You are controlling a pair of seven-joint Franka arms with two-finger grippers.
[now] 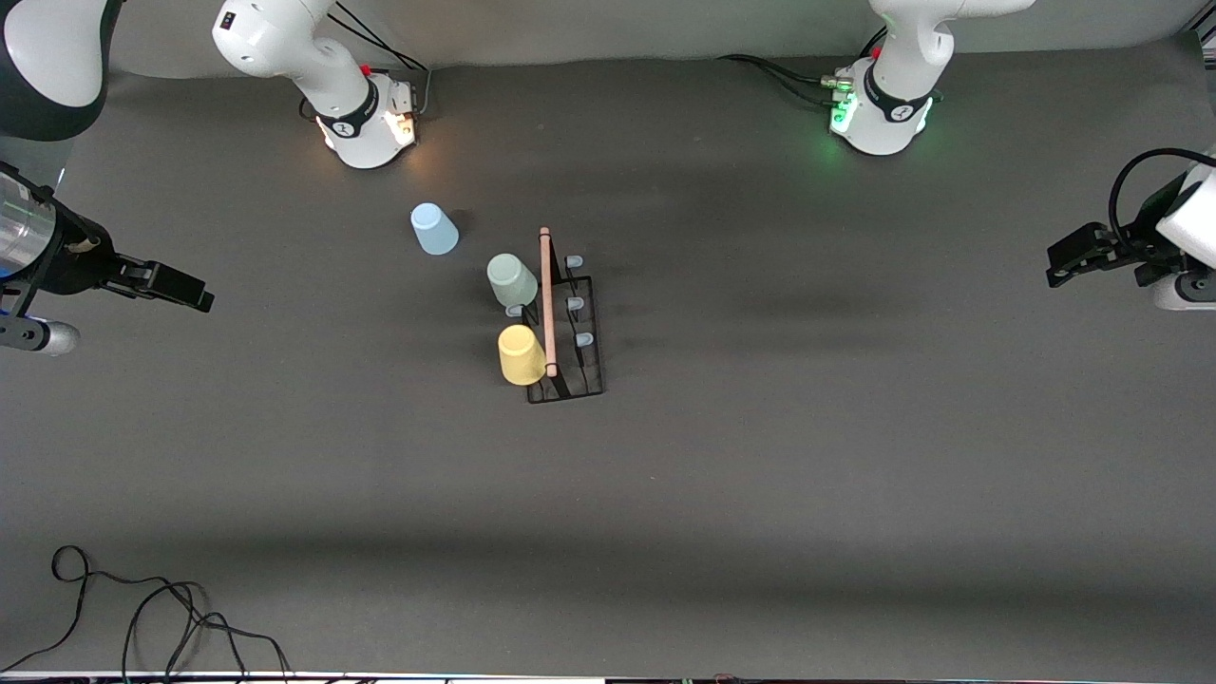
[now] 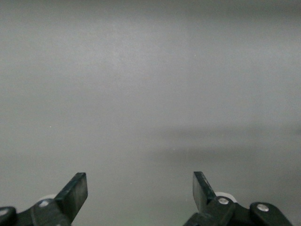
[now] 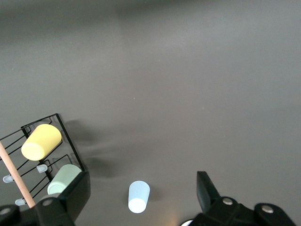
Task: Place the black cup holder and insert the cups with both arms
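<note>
The black cup holder stands near the middle of the dark table. Its wooden handle runs along the top. Two cups sit on its pegs, on the side toward the right arm's end of the table. The yellow cup is on the peg nearer the front camera. The grey-green cup is on a peg farther from it. Three pale pegs on the side toward the left arm's end have no cup on them.

The light blue cup stands upside down on the table. It is near the holder, farther from the front camera and closer to the right arm's base.

The right gripper hangs in the air over the right arm's end of the table. Its fingers are spread apart and hold nothing.

The left gripper hangs over the left arm's end, well apart from the holder. Its fingers are spread wide too, with only bare table under them.

A black cable lies on the table edge nearest the front camera.
</note>
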